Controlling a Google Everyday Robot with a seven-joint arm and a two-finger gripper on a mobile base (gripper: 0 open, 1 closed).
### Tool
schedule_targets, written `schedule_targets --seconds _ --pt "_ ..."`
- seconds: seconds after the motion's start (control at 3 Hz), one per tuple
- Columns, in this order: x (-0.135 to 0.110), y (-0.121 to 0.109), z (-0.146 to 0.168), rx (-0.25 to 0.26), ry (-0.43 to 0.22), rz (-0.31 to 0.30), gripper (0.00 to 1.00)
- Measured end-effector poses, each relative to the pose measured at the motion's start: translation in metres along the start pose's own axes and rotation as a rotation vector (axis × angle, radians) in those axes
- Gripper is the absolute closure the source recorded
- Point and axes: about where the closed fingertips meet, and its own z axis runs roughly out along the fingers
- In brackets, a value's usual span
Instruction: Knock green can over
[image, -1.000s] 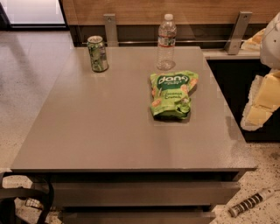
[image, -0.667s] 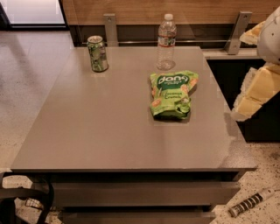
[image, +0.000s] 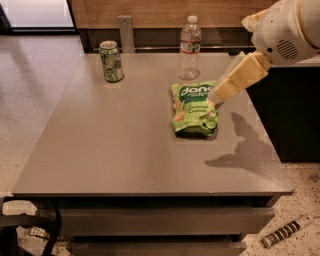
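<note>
The green can (image: 111, 61) stands upright near the far left corner of the grey table (image: 115, 150). It has green-and-white sides and a silver top. My gripper (image: 223, 91) is at the tip of the cream arm segment that reaches in from the upper right. It hangs above the table by the right edge of the green snack bag (image: 194, 109), far to the right of the can and not touching it.
A clear plastic water bottle (image: 190, 47) stands upright at the far middle of the table, between the arm and the can. The arm's white body (image: 287, 30) fills the upper right corner. A dark counter (image: 295, 115) stands to the right of the table.
The arm has swung in from the right edge toward the left, over the table. Its tip is now beside the snack bag. The can, bottle and bag have not moved.
</note>
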Motion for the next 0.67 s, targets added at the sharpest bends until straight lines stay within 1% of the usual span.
schedule_targets --seconds 0.33,0.67 --pt "-0.041 -0.03 0.018 0.066 -0.146 0.025 0.0" --pt "-0.089 -0.045 0.042 0.073 -0.169 0.083 0.0"
